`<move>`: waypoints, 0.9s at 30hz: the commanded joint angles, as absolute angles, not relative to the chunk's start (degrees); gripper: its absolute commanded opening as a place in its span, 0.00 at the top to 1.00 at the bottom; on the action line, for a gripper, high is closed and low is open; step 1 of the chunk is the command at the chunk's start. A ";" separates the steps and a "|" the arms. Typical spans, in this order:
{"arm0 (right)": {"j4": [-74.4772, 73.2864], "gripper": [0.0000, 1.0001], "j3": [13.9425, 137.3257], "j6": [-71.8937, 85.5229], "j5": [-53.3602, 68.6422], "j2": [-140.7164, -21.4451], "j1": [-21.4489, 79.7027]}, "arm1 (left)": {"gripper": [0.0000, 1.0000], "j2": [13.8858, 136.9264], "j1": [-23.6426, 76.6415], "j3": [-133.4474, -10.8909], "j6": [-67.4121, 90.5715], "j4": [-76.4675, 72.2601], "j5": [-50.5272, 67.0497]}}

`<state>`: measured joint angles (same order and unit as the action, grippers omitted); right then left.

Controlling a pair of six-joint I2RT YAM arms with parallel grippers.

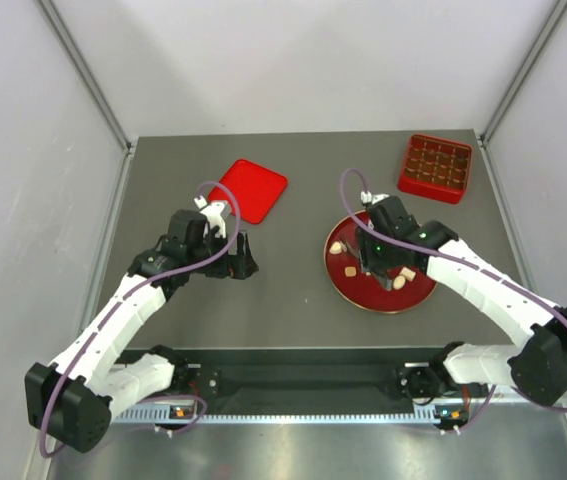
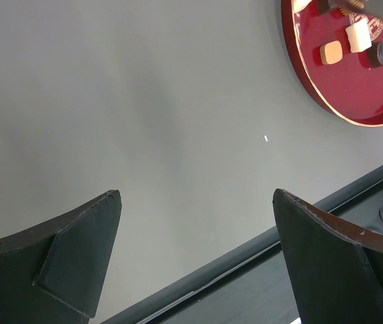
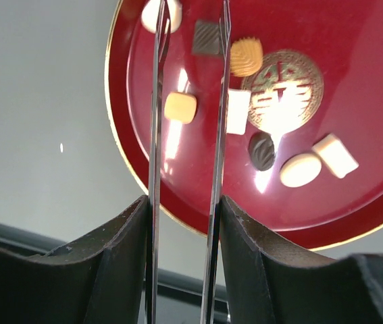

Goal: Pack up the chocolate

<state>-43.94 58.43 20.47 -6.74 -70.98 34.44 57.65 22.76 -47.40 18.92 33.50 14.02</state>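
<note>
Left hand [image 2: 196,196]: fingers wide apart, nothing between them, over bare grey surface [image 2: 144,101]. Only the fingertips are shown in its wrist view. A red lid [image 1: 253,188] is seen flat behind it, apart. Red plate [image 2: 353,94] is cropped at that view's top-right corner.

Chocolate [image 3: 180,106] is all found on the red plate, centre-right of the surface. From above, the plate's middle is covered by the right hand [image 3: 184,200], so several pieces are hidden there. Compartment box [image 1: 435,167] is at the far right; its contents can't be made out.

Right hand is clamped on tongs [image 3: 155,135]. The blades are held parallel with a gap and pointed away across the plate. The tips are cut off by the frame top, so contact can't be told.

Pieces, right wrist view:
- cream piece [image 3: 152,13]: cropped at the top, crossed by the left blade
- tan square [image 3: 180,106]: between the blades
- dark square [image 3: 207,38]: between the blades, edge overlapped by the right blade
- white bar [image 3: 237,111]: just right of the right blade, long axis along the blades
- ridged tan piece [image 3: 246,57]: at the emblem [image 3: 282,90] edge
- dark oval [image 3: 262,150]: long axis roughly along the blades
- cream oval [image 3: 300,169]: long axis crosswise, slightly tilted
- cream bar [image 3: 335,155]: set diagonally, just beside the cream oval
</note>
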 commanded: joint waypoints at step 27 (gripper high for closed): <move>-44.21 0.57 56.52 22.68 -12.22 -71.98 38.41 | 0.01 57.22 22.94 -47.11 18.72 32.34 14.15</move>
<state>-44.56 57.19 22.17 -10.90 -71.68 37.45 57.65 22.76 -47.40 18.92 33.50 14.04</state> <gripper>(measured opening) 0.435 0.991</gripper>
